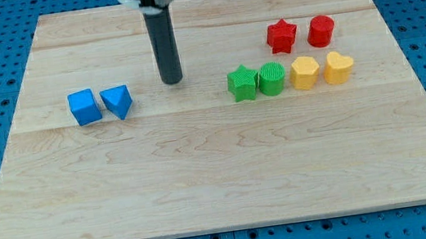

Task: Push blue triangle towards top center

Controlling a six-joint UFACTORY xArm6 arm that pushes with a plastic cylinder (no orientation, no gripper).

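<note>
While no writing shows, my tip (172,80) right of blue triangle (117,101), apart.

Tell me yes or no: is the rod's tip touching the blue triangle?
No: my tip stands apart from the blue triangle, toward the view's right with bare board between them.

A small blue plastic triangle block (117,101) lies flat on the wooden board's left half, one corner pointing toward the view's bottom.
</note>
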